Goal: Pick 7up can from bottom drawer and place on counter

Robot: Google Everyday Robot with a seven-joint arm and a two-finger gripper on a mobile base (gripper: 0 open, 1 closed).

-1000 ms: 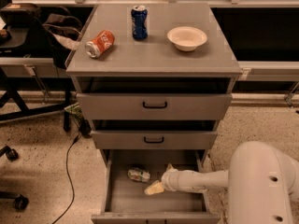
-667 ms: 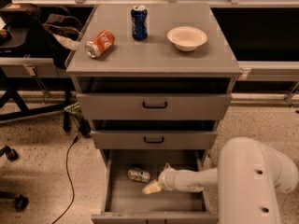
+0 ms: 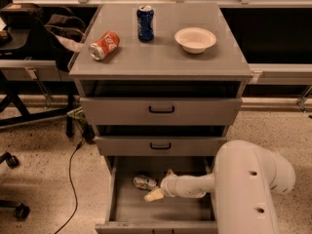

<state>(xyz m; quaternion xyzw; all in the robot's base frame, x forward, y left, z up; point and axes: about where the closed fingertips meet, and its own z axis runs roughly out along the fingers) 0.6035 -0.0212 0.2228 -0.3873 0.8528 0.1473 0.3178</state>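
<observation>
The 7up can (image 3: 145, 182) lies on its side on the grey floor of the open bottom drawer (image 3: 127, 210), toward the back left. My gripper (image 3: 161, 184) reaches into the drawer from the right on a white arm and sits just right of the can. One pale finger (image 3: 154, 195) points down-left in front of the can, another shows behind it near the drawer's back. The can is between or right beside the fingers; contact is unclear. The counter (image 3: 161, 60) is the grey cabinet top above.
On the counter lie an orange can (image 3: 104, 45) on its side, an upright dark blue can (image 3: 145, 23) and a white bowl (image 3: 195, 39). Two upper drawers (image 3: 161, 110) stand slightly open. A black chair (image 3: 24, 38) and a floor cable (image 3: 70, 179) are to the left.
My arm has pushed further left into the bottom drawer, bringing the gripper right up to the 7up can. The can has not moved.
</observation>
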